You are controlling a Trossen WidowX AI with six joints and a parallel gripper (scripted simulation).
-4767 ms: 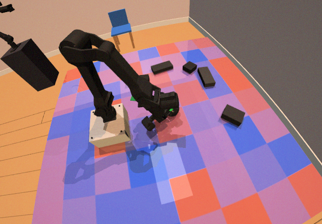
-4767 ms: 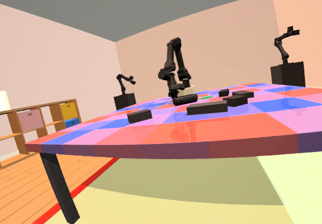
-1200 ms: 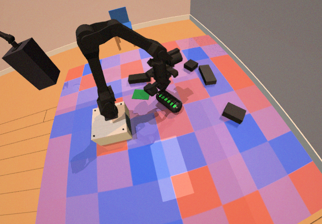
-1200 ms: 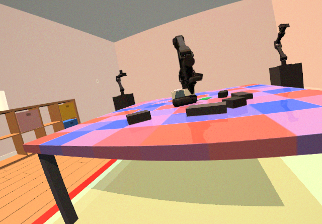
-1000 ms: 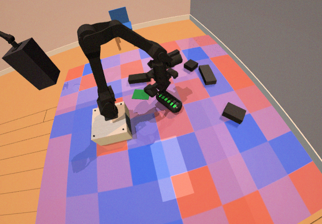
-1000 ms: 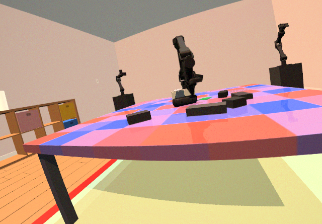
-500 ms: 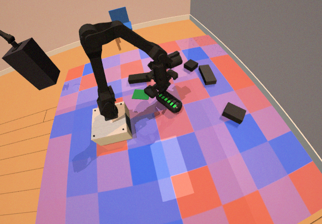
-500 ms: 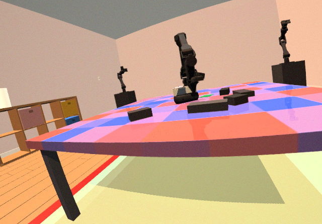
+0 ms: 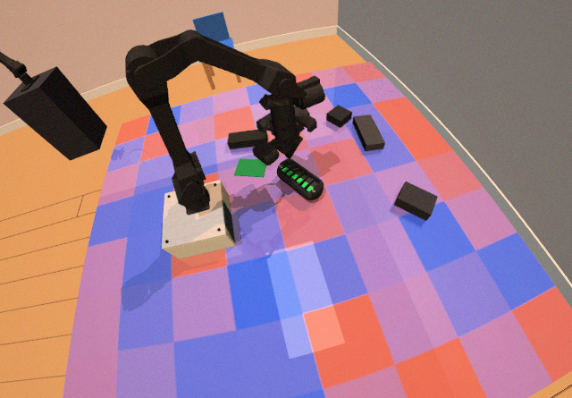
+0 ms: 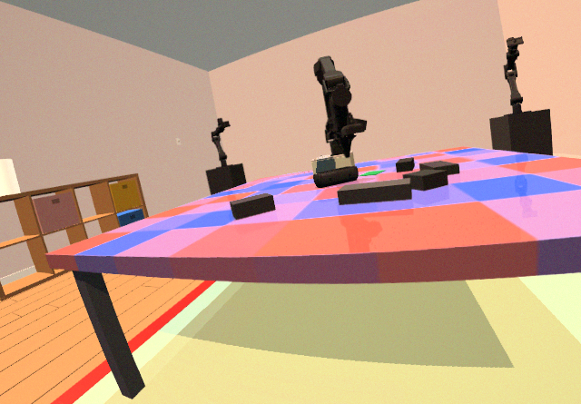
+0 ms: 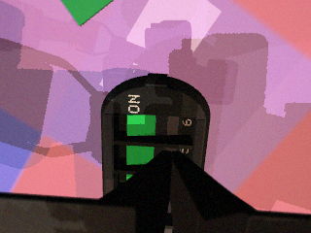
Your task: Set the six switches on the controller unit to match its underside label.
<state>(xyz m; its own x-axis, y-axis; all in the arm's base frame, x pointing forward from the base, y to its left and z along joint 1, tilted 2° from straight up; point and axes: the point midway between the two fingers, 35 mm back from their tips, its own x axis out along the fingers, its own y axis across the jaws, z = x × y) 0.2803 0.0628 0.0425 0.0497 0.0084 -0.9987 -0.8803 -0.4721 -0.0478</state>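
Observation:
The dark grey controller unit (image 9: 290, 184) (image 10: 336, 176) (image 11: 165, 100) sits with its switch side up on the patterned bench. Its label is hidden underneath. A row of green and dark rockers shows in the top view. In the wrist view, the "ON" mark, the 6 and the green parts of the two end switches show; the fingers cover the rest, and I cannot tell for certain which ends are pressed. My gripper (image 9: 289, 156) (image 10: 347, 155) (image 11: 170, 160) is shut and empty, pointing down. Its tips are over the second switch from the 6 end; contact is unclear.
A flat green square (image 9: 250, 167) (image 10: 372, 172) (image 11: 86, 9) lies near the unit. Dark blocks lie beyond and beside it: one (image 9: 247, 139), a small one (image 9: 339, 115), a long one (image 9: 368, 132) and another (image 9: 416, 200). The arm's pale base box (image 9: 194, 232) stands nearby.

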